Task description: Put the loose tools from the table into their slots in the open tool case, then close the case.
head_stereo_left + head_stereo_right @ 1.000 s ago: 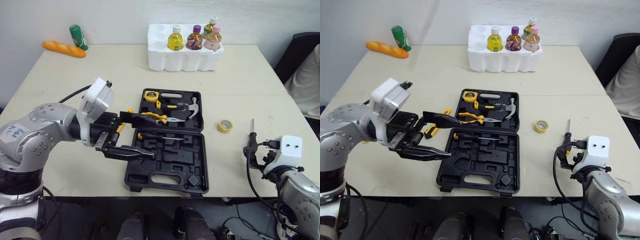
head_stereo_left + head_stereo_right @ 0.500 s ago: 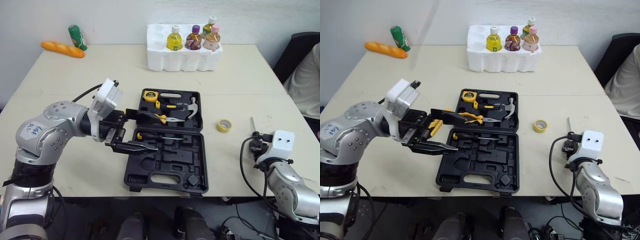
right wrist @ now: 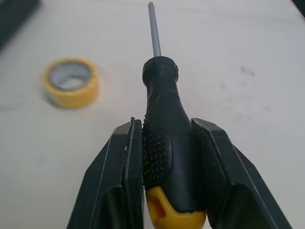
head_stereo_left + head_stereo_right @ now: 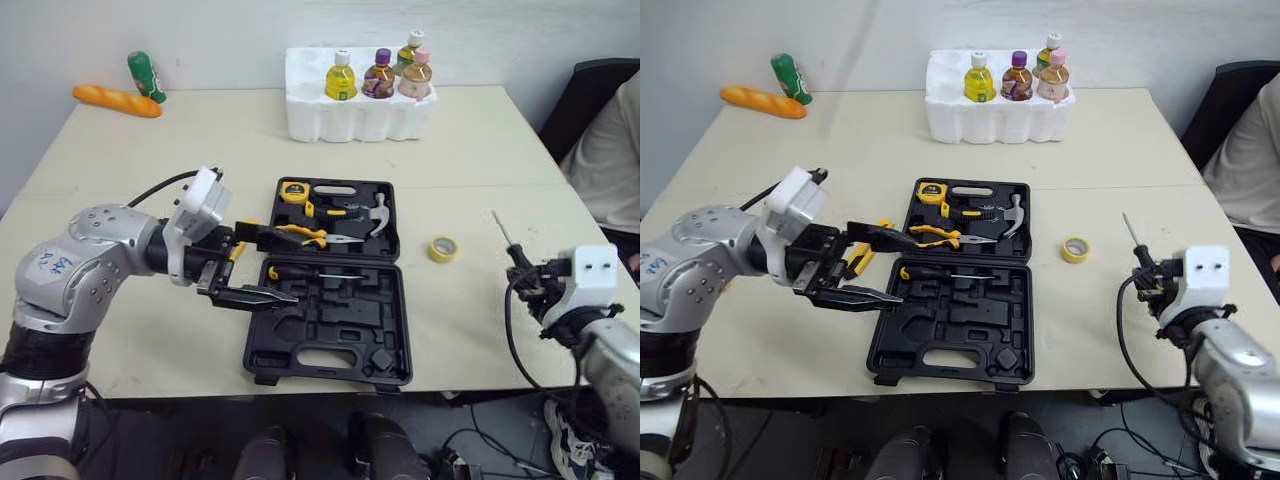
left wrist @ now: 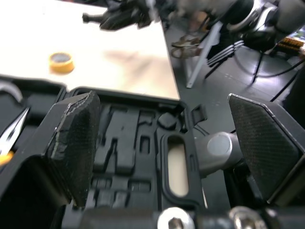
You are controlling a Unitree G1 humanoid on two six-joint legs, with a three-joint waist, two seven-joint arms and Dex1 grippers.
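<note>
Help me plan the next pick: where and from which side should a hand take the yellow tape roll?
Probably from straight above: the tape roll lies flat on the table, hole up. Pinch its wall, one finger inside the hole and one outside.

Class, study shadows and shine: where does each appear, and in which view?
Left wrist view: a soft grey shadow lies on the table. Right wrist view: faint shadow beside the tape roll; dull sheen on the screwdriver handle clamped by the right tool. Left eye view: even, diffuse light.
</note>
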